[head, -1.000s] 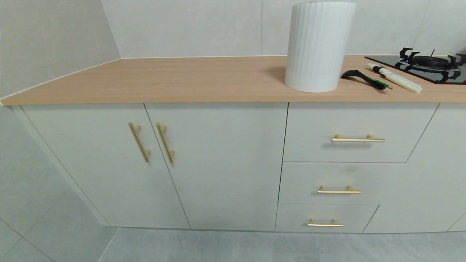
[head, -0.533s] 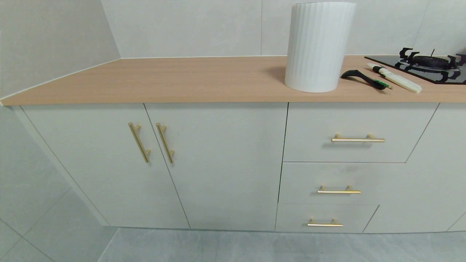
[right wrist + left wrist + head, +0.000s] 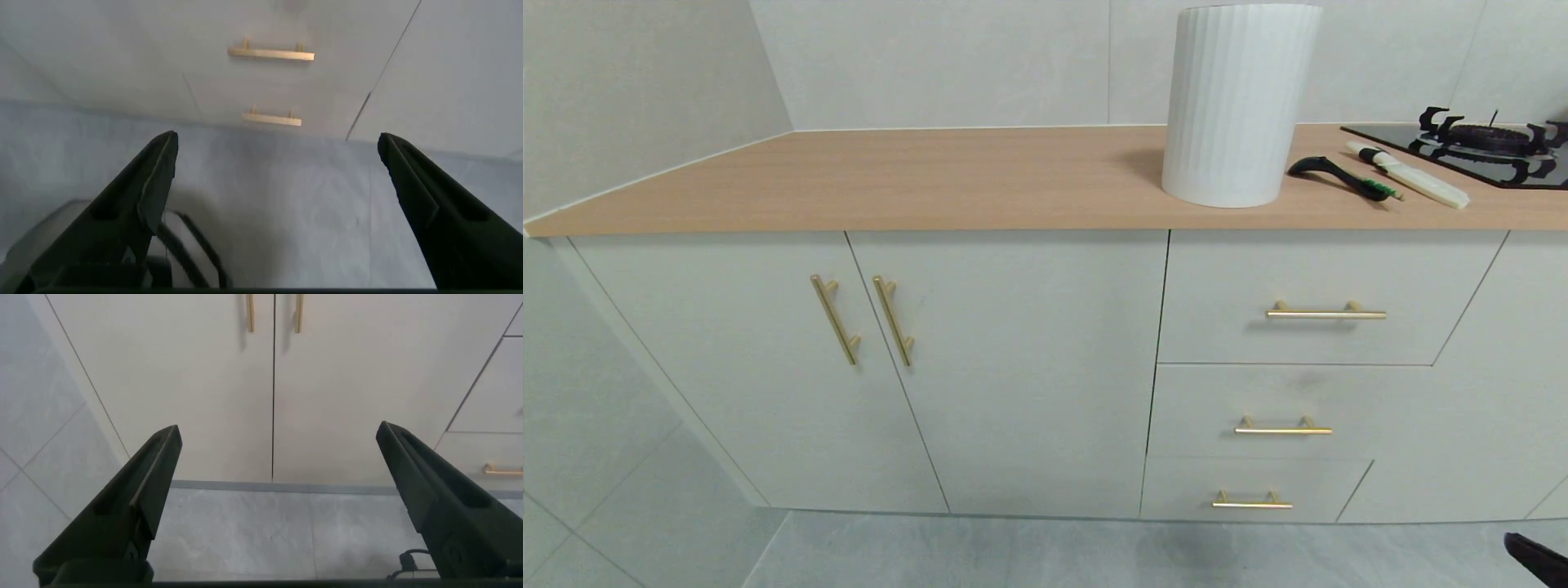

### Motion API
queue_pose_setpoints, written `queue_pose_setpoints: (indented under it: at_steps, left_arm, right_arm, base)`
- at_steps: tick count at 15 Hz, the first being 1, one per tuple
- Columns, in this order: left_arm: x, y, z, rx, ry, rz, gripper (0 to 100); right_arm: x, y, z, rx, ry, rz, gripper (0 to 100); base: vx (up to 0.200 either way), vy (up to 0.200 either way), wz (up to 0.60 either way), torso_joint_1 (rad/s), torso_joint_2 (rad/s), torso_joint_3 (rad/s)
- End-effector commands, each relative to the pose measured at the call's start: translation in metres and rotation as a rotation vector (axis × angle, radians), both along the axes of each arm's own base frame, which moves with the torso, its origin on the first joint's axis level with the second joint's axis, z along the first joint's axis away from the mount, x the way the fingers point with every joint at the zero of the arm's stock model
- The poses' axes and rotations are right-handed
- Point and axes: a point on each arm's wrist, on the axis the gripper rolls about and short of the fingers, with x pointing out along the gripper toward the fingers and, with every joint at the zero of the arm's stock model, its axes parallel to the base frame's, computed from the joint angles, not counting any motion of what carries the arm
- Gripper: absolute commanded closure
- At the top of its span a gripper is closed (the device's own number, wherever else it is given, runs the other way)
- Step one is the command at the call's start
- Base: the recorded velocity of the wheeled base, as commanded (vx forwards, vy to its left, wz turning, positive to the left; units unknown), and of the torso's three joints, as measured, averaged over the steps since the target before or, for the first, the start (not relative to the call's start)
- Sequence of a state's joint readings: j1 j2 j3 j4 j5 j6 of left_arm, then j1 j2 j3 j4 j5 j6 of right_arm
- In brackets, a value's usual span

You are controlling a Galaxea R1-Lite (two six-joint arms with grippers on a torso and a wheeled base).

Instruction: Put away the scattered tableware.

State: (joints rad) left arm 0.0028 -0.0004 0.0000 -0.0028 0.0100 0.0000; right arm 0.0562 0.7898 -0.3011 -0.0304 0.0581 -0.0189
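On the wooden counter (image 3: 931, 175), a black peeler with a green end (image 3: 1342, 176) lies beside a white knife-like utensil (image 3: 1410, 182), both to the right of a tall white ribbed container (image 3: 1235, 106). My left gripper (image 3: 278, 434) is open low in front of the double cabinet doors (image 3: 274, 384), holding nothing. My right gripper (image 3: 278, 143) is open above the floor, facing the lower drawers (image 3: 271, 55). A dark tip of my right arm (image 3: 1535, 558) shows at the bottom right of the head view.
A black gas hob (image 3: 1486, 147) occupies the counter's far right. Three drawers with gold handles (image 3: 1325, 313) sit under the utensils. Two doors with gold handles (image 3: 862, 318) are to their left. A tiled wall closes the left side.
A dark tip of my right arm has come into the head view at the bottom right corner. Nothing on the counter has moved.
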Motion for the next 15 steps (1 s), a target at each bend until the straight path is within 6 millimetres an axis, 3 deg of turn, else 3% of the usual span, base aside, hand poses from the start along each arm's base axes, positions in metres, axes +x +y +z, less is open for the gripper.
queue_pose_setpoints:
  at_steps: [1, 3, 4, 5, 7, 11, 15]
  left_arm:
    - [0.0, 0.0, 0.0, 0.0, 0.0, 0.001, 0]
    - [0.0, 0.0, 0.0, 0.0, 0.0, 0.001, 0]
    - [0.0, 0.0, 0.0, 0.0, 0.0, 0.001, 0]
    - [0.0, 0.0, 0.0, 0.002, 0.0, 0.001, 0]
    - [0.0, 0.0, 0.0, 0.0, 0.0, 0.001, 0]
    - [0.0, 0.0, 0.0, 0.0, 0.002, 0.001, 0]
    - [0.0, 0.0, 0.0, 0.0, 0.0, 0.001, 0]
  right_arm:
    - [0.075, 0.007, -0.01, -0.023, 0.212, 0.012, 0]
    - [0.117, 0.012, -0.022, -0.021, 0.253, 0.016, 0]
    - [0.126, 0.013, -0.026, -0.022, 0.265, 0.017, 0]
    - [0.153, 0.019, -0.039, -0.025, 0.279, 0.032, 0]
    - [0.176, 0.023, -0.057, -0.026, 0.286, 0.038, 0]
    - [0.213, 0.027, -0.091, -0.014, 0.268, 0.025, 0]
    - [0.234, 0.026, -0.126, -0.031, 0.235, -0.025, 0]
  base:
    - [0.0, 0.0, 0.0, 0.0, 0.0, 0.0]
    - [0.0, 0.0, 0.0, 0.0, 0.0, 0.0]
    - [0.0, 0.0, 0.0, 0.0, 0.0, 0.0]
    - [0.0, 0.0, 0.0, 0.0, 0.0, 0.0]
    - [0.0, 0.0, 0.0, 0.0, 0.0, 0.0]
    - [0.0, 0.0, 0.0, 0.0, 0.0, 0.0]
    - [0.0, 0.0, 0.0, 0.0, 0.0, 0.0]
